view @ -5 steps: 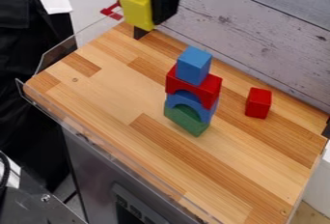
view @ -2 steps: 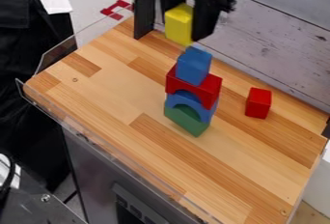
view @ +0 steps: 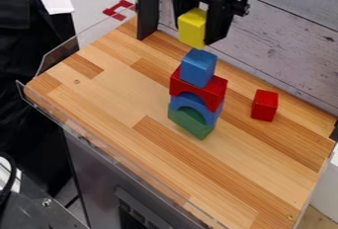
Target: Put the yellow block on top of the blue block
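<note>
The black gripper hangs at the upper middle of the camera view, shut on the yellow block, which it holds upright between its fingers. Directly below in the view stands the blue block, the top piece of a stack. The yellow block's lower end appears close to the blue block's top; whether they touch, I cannot tell.
Under the blue block are a red arch, a blue arch and a green piece. A red block stands to the right on the wooden surface. A grey plank wall rises behind.
The gripper has moved right and somewhat down in the view with the yellow block, from the upper left to over the stack. The stack and the red block have not moved.
</note>
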Available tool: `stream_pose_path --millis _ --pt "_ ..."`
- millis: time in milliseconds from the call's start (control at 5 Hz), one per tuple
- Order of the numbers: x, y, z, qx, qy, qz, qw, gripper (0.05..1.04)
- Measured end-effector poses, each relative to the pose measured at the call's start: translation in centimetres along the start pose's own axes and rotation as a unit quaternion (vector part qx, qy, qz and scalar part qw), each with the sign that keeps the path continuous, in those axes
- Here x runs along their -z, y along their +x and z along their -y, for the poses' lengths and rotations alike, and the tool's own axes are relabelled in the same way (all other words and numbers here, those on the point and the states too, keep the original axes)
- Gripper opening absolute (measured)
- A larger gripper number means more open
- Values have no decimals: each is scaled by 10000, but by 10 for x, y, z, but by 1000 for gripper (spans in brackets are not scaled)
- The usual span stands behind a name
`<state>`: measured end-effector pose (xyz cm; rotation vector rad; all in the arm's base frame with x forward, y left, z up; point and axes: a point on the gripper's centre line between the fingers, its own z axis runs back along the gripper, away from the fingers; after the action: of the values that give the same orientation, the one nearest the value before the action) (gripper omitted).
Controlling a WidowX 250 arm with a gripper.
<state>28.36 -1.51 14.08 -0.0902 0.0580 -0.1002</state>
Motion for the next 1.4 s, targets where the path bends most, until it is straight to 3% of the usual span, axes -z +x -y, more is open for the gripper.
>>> stream_pose_path --millis 600,1400 --pt "12 -3 19 -70 77 -58 9999 602" --pt "14 -2 7 -158 124 -86 9998 602"
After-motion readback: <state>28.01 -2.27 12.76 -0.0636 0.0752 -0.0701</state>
